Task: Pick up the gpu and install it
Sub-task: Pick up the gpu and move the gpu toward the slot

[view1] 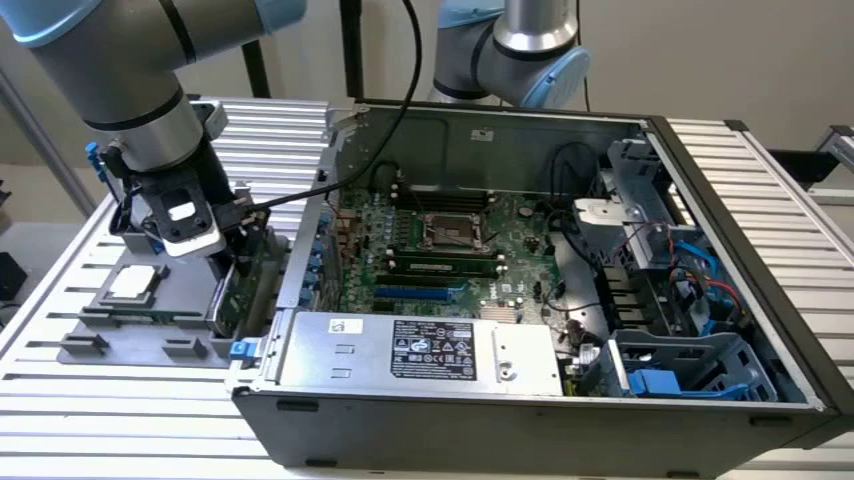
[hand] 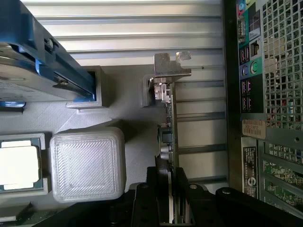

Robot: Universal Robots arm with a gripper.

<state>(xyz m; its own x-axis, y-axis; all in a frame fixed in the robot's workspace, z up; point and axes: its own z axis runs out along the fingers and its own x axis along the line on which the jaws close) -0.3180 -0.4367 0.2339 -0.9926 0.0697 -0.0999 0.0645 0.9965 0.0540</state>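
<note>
Open computer case (view1: 534,425) (processor chip (view1: 134,283) beside).

The table (view1: 120,420) is made of silver slats. A big open computer case (view1: 534,430) sits on it. A grey tray (view1: 134,338) sits just beside the case, on the exterior view's left.

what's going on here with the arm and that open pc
The robot arm has its end effector down on the gpu. The card stands on edge at a gray holder tray, just outside the open computer case on the exterior view's left. A processor chip also sits on that tray. The gpu is not on the motherboard yet, so the install has not been done.
</note>
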